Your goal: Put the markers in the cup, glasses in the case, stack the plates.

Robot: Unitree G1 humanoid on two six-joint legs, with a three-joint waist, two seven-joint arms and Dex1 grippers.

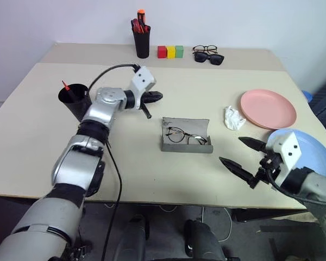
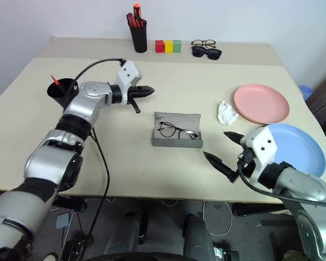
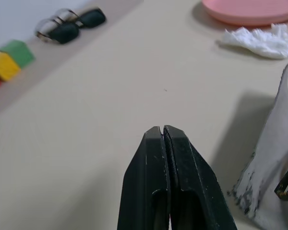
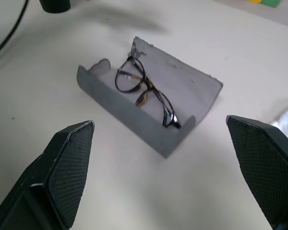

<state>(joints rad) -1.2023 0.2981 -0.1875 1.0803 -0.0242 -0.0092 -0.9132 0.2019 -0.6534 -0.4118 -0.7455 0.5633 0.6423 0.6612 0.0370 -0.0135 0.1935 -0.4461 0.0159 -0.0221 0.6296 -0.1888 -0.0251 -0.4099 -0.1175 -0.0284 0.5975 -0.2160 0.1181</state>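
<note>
Glasses (image 1: pixel 183 136) lying in open grey case (image 1: pixel 186 145) mid-desk, thin wire, light and fragile, best nudged by the bridge or left alone; left end effector (image 1: pixel 150 99) pressed together and empty above the desk, right end effector (image 1: pixel 240 156) spread wide, empty.

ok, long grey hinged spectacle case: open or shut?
Open. The grey hinged spectacle case has its lid folded back, and the thin black wire-framed spectacles lie inside it in plain sight.
</note>
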